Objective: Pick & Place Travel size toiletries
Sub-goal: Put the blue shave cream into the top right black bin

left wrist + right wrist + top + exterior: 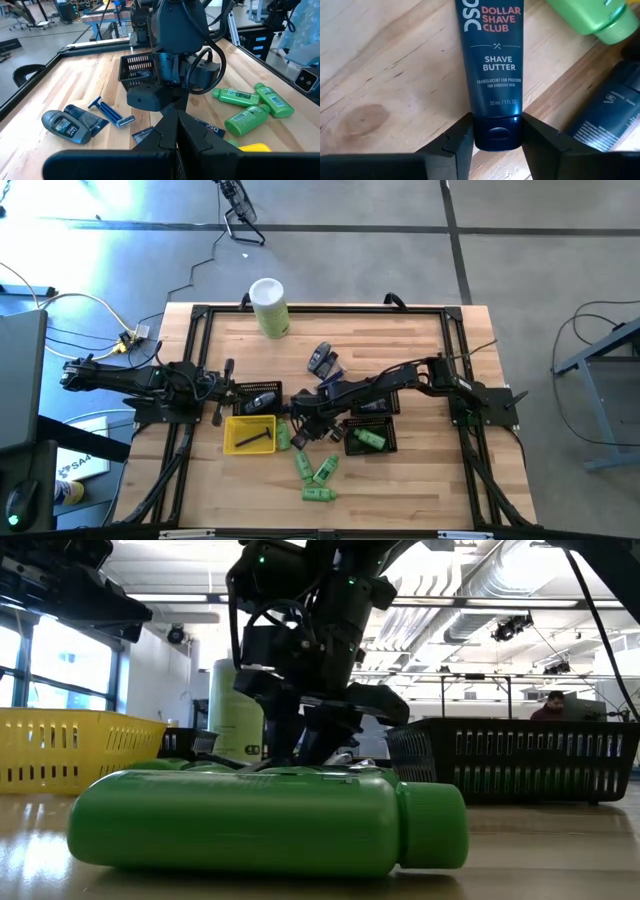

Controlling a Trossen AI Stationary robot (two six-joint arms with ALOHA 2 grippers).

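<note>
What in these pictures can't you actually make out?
- Right gripper: the right wrist view shows its fingers on either side of the shave butter tube's cap, but not whether they press it.
- The tube's top: cut off by that picture's edge.
- Low view: a green bottle lying close up hides most of the table behind it.
- High view: labels on the toiletries are too small to read.

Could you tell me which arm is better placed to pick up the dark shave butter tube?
The right. Its tool already straddles the shave butter tube at the cap, fingers on either side. The left tool waits by the left-hand black basket, away from it.
</note>
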